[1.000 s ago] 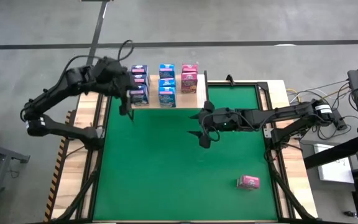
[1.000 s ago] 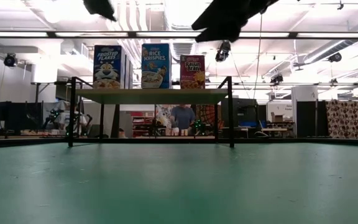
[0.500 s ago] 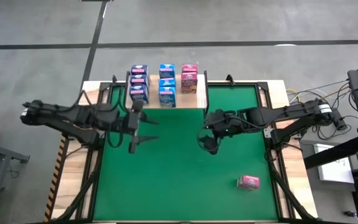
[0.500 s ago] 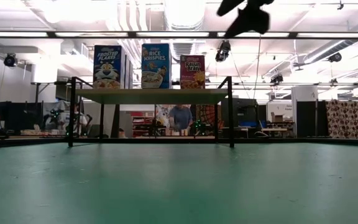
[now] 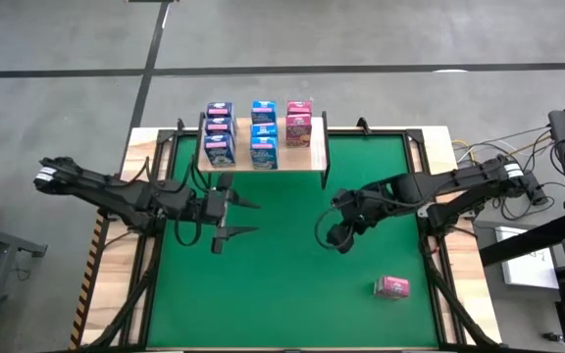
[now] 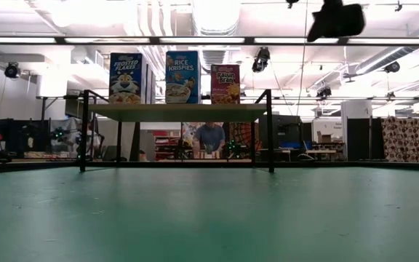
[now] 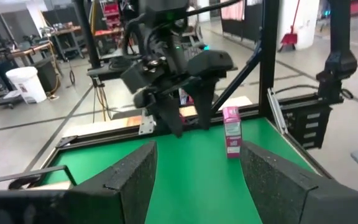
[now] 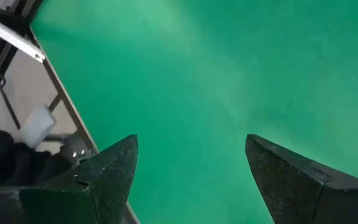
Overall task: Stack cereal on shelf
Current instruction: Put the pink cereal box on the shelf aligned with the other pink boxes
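Observation:
The light-wood shelf (image 5: pixel 314 155) stands on black legs at the mat's far edge; it also shows in the low view (image 6: pixel 173 111). On it stand rows of white-purple (image 5: pixel 219 135), blue (image 5: pixel 263 135) and pink (image 5: pixel 298 124) cereal boxes. One pink box (image 5: pixel 392 286) stands alone on the green mat near the right front; the left wrist view (image 7: pixel 232 130) shows it too. My left gripper (image 5: pixel 254 218) is open and empty over the mat's left middle, pointing right. My right gripper (image 5: pixel 330 233) is open and empty over the mat's middle, above and left of the lone pink box.
The green mat (image 5: pixel 282 294) is framed by black rails and a wooden table rim (image 5: pixel 459 196). The right arm's gripper (image 7: pixel 166 81) shows in front of my left gripper. A person (image 6: pixel 211 137) stands in the room far behind the shelf.
My left gripper has drawn back from the white-purple boxes on the shelf, toward the table's near edge and down over the mat's left middle, and now points right. My right gripper has gone a little toward the near edge. The boxes have kept still.

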You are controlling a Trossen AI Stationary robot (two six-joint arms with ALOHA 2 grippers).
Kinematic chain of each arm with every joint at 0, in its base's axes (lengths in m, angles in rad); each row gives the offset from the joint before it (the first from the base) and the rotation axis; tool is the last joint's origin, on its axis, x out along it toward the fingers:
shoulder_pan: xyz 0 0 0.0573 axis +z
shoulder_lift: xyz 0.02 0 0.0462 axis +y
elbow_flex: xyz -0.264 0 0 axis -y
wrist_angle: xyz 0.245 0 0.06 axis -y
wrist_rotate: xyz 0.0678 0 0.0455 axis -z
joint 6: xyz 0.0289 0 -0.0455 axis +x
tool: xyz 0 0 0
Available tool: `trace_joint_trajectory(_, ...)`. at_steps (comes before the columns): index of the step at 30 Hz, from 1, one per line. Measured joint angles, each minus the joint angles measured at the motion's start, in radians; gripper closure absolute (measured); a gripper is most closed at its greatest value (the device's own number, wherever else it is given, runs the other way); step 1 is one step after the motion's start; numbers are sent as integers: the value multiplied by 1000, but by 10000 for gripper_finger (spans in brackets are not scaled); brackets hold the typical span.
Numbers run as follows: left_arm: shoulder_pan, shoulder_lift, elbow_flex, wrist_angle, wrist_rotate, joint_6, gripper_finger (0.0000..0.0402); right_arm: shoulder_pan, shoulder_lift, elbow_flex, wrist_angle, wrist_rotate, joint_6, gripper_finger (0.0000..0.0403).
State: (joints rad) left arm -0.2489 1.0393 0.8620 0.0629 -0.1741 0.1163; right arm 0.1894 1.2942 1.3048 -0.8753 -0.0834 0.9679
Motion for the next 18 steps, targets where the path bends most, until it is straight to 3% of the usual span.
trace_joint_trajectory(6, 0, 0, -108, 179, 0, -7, 189, 96, 0, 0, -8, -3, 80, 117)
trace_joint_trajectory(11, 0, 3, -190, 315, 0, -45, 189, 137, 15, 2, -3, 72, 69, 117)
trace_joint_trajectory(18, -3, 6, -266, 415, 1, -144, 189, 214, 156, 90, -13, 84, 12, 117)
